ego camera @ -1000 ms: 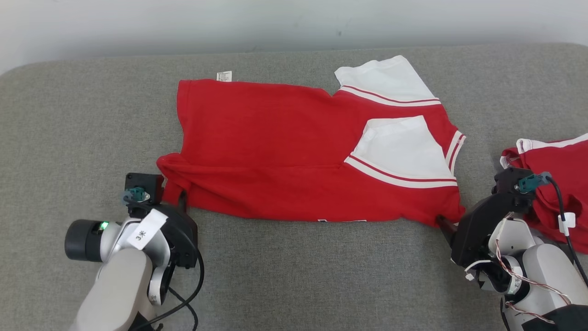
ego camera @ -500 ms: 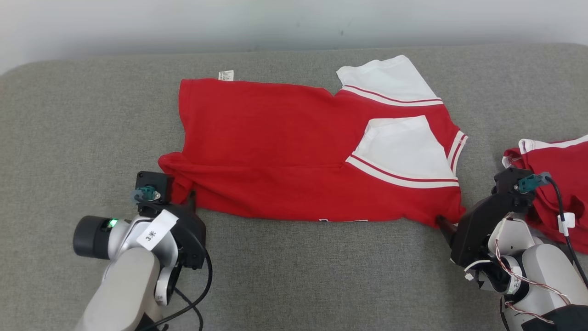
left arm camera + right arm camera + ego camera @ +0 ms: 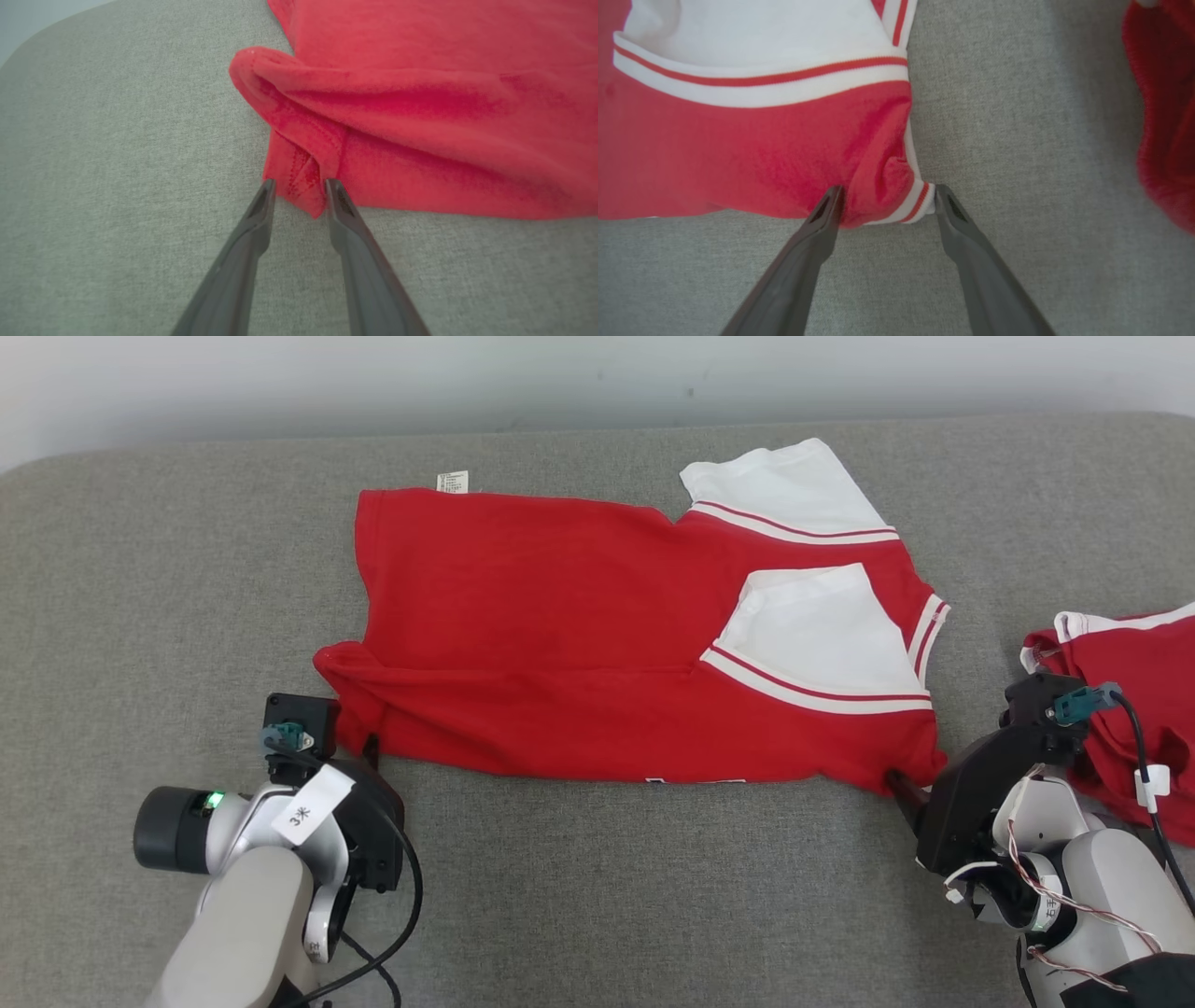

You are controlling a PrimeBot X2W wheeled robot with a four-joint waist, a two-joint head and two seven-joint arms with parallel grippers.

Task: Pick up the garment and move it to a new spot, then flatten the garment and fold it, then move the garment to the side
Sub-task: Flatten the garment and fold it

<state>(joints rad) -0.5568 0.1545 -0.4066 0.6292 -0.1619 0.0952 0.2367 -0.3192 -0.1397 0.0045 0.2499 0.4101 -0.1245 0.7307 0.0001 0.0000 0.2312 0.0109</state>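
Across the middle of the grey padded surface (image 3: 597, 877), a red garment (image 3: 560, 616), spread mostly flat, long side running left to right. At its right end, 2 white sleeves (image 3: 803, 635) trimmed with red and white stripes, 1 folded in over the red body, the other pointing toward the far side. At the far left corner, a small white label (image 3: 453, 482) poking out past the edge. Along the near left edge, a rolled fold of red cloth, bunched toward the corner.

At the near left corner, the left gripper (image 3: 299, 184), low over the surface, 2 dark fingers astride the stitched hem corner. Cloth filling the gap between the tips and touching both. Impossible to tell whether pinched or merely bracketed.

At the near right corner, the right gripper (image 3: 887, 191), jaws released and spread wide, striped hem corner sitting between them. 1 fingertip against the red cloth, the other just beside the white edge of the hem, nothing clamped.

Further right, apart from the spread garment, a second red garment (image 3: 1120, 709) with white trim, crumpled in a heap, partly behind the right arm's wrist. Beyond the far edge of the surface, a pale wall (image 3: 280, 383).
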